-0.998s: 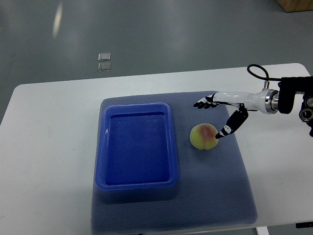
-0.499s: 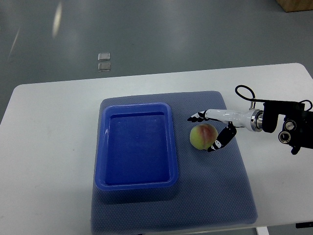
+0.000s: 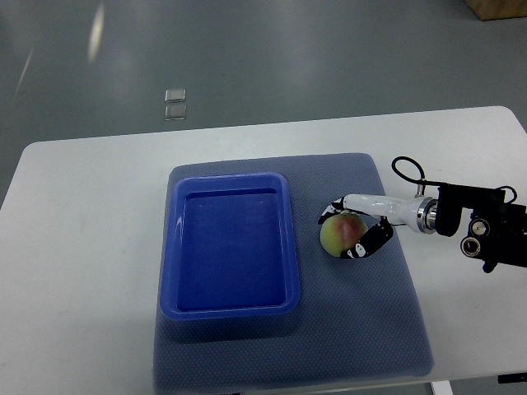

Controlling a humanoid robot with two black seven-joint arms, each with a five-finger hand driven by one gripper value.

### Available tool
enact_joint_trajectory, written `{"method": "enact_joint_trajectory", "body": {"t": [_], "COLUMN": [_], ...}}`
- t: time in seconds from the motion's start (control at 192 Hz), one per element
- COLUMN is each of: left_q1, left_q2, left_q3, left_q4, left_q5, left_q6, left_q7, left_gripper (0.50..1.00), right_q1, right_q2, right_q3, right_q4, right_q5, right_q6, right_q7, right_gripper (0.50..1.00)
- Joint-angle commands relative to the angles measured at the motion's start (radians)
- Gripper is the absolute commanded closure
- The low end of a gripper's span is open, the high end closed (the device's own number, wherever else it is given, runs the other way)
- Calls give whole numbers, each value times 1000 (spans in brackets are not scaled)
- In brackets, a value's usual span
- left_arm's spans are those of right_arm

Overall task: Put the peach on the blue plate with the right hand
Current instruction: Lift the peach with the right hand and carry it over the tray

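Note:
A yellow-green peach with a red blush lies on the grey-blue mat, just right of the blue plate, a deep rectangular tray with nothing in it. My right hand comes in from the right edge and is wrapped round the peach: the upper fingers curl over its far side and the thumb presses its near right side. The peach still rests on the mat. My left arm does not show.
The grey-blue mat covers the middle of the white table. The right forearm with its black wrist housing and a looped cable hangs over the table's right part. Two small clear squares lie on the floor beyond.
The right hand has come down and in toward the peach, and its fingers have gone from spread around it to closed on it. The peach has stayed in place.

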Motion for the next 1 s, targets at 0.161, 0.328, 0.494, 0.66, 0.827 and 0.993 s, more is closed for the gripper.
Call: {"method": "enact_joint_trajectory", "body": {"t": [0.161, 0.328, 0.494, 0.66, 0.827, 0.993], "left_q1": [-1, -1, -2, -4, -2, -2], "left_q2": [0, 0, 0, 0, 0, 0], "left_q3": [1, 1, 1, 1, -1, -1], "left_q4": [-5, -5, -5, -7, -9, -5], "left_q5": [2, 3, 5, 5, 5, 2], "left_q6": [0, -2, -3, -3, -3, -3], "left_q7": [0, 0, 0, 0, 0, 0], "left_gripper": [500, 500, 500, 500, 500, 500], "right_q1": [296, 532, 612, 632, 635, 621], "right_q2": [-207, -322, -348, -259, -17, 285], "right_q3": [16, 14, 12, 6, -21, -98], "right_q4": [120, 156, 157, 142, 16, -148], "right_q5": [69, 233, 289, 333, 399, 402], "right_q6": [136, 316, 377, 356, 317, 279], "right_q7": [2, -2, -5, -10, -10, -10], "right_gripper": [1000, 1000, 1000, 1000, 1000, 987]}}
